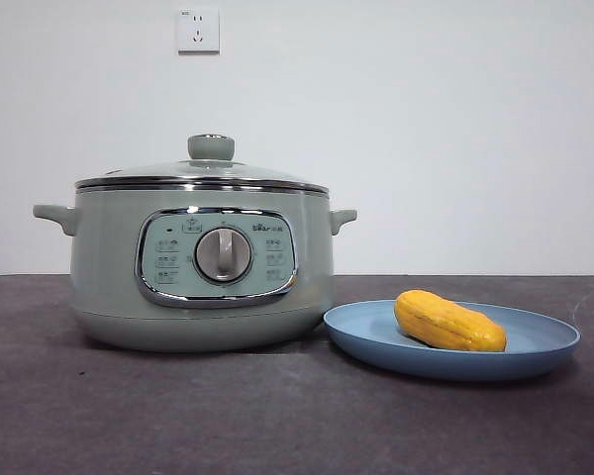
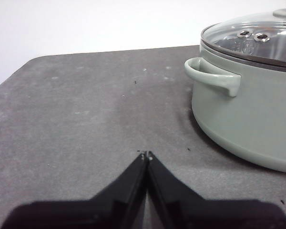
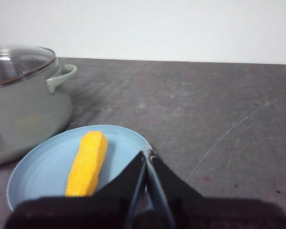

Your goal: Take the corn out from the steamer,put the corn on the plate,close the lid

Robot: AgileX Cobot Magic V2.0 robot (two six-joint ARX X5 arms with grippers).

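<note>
The corn [image 1: 448,323] is lying on its side on the plate [image 1: 544,346], which is sitting on the dark table [image 1: 178,416] just right of the steamer [image 1: 109,287], and the lid [image 1: 203,170] is resting closed on the steamer's rim with its knob upright. The left gripper [image 2: 147,155] is hanging over bare table to the left of the steamer, jaws pressed together and holding nothing. The right gripper [image 3: 148,153] is hovering at the plate's edge beside the corn, its jaws likewise meeting at the tips and empty.
</note>
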